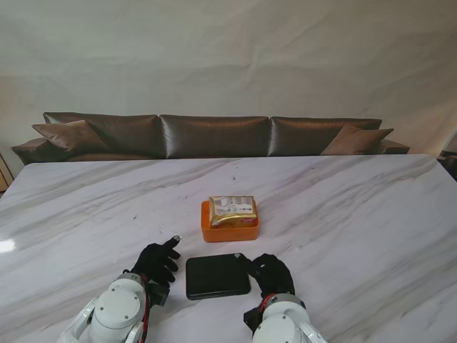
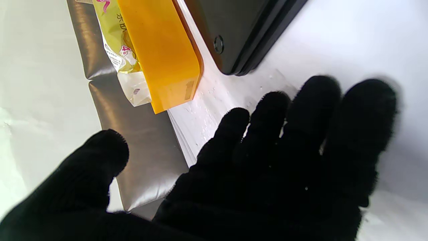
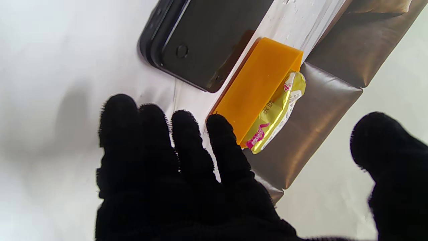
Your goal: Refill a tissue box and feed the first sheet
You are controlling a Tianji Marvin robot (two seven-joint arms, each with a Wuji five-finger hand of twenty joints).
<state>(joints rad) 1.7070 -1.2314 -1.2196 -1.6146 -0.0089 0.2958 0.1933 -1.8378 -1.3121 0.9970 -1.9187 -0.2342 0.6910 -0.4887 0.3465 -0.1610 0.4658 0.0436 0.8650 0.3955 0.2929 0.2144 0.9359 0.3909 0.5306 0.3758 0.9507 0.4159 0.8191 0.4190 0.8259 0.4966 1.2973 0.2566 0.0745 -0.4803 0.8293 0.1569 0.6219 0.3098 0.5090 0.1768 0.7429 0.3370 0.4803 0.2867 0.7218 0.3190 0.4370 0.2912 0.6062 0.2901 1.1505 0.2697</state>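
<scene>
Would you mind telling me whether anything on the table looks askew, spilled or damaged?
Nothing spilled or damaged. The tissue pack sits inside the orange box, its top sticking up above the rim. The black lid lies flat between the open left hand and right hand.

Looking like a staged living-room corner, probably a demo or recording space rather than a lived-in home. A long brown leather sofa (image 1: pixel 214 134) with throw cushions (image 1: pixel 70 135) is sitting along the far side, a plain white fabric backdrop (image 1: pixel 228 57) is hanging behind it, and a large white marble-patterned table (image 1: pixel 357 214) is filling the foreground.
</scene>
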